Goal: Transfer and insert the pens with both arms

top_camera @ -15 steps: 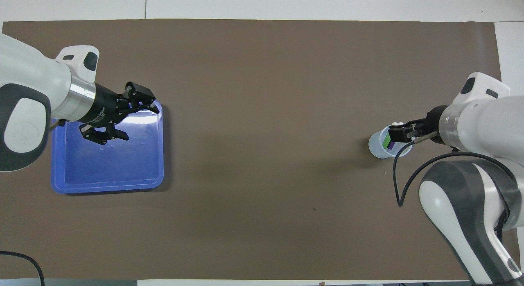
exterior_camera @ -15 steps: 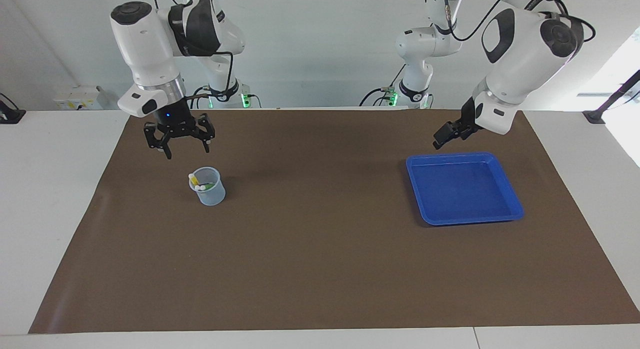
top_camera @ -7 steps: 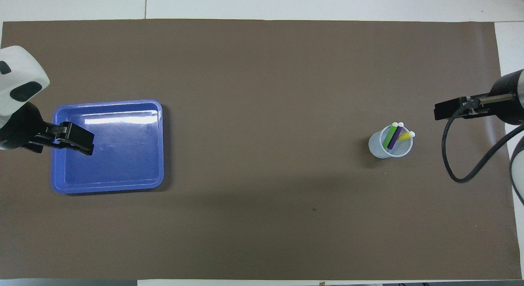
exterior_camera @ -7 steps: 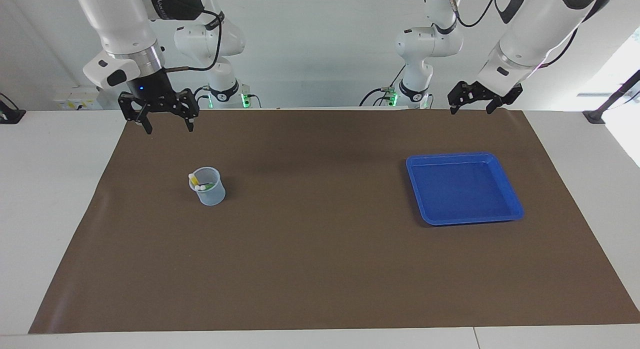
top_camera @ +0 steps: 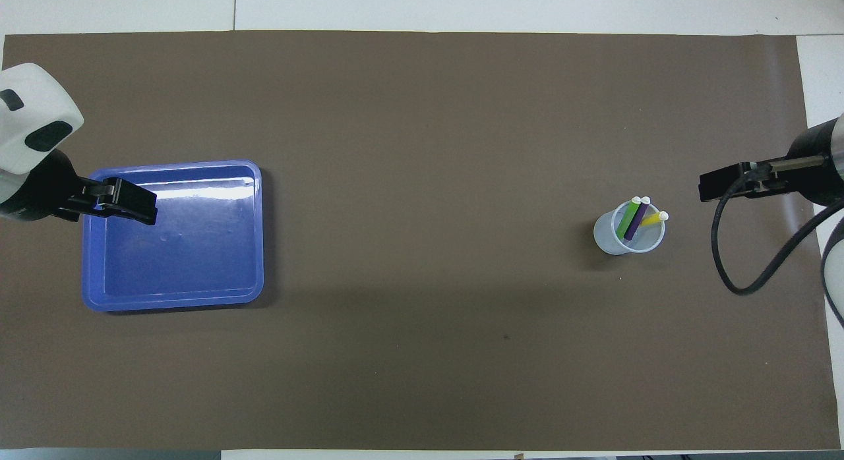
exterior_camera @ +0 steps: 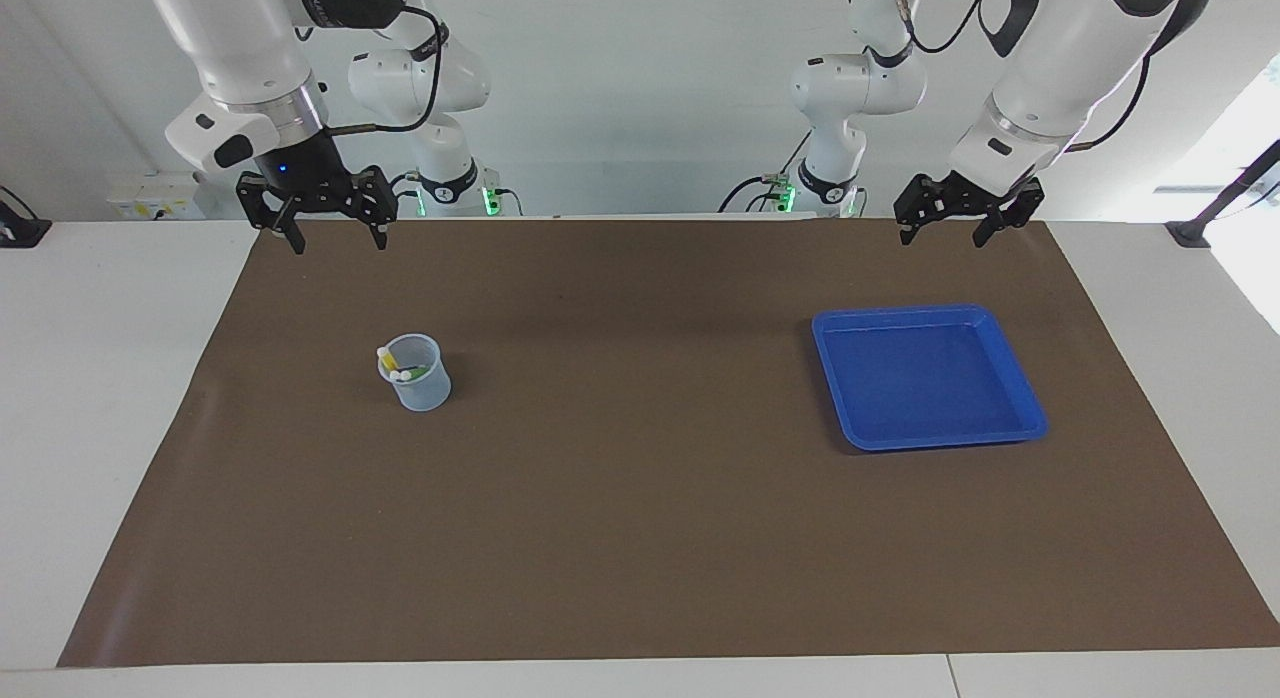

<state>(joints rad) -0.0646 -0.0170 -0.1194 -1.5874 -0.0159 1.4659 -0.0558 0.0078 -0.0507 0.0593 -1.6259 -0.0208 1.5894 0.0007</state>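
Overhead view: all three pens (top_camera: 634,221) are seen lodged in the cup (top_camera: 626,233) at three o'clock, the tray (top_camera: 173,295) bare at nine, both grippers (exterior_camera: 328,224) (exterior_camera: 951,216) released, empty, the task apparently complete.

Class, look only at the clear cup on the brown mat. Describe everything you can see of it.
The cup is a small, see-through, pale bluish beaker, plastic by its look, standing upright on the brown mat toward the right arm's end of the table. Its round mouth is open. Three pens lean inside, pale tips up: green, purple and yellow. Nothing else touches it; no pincer is over it.
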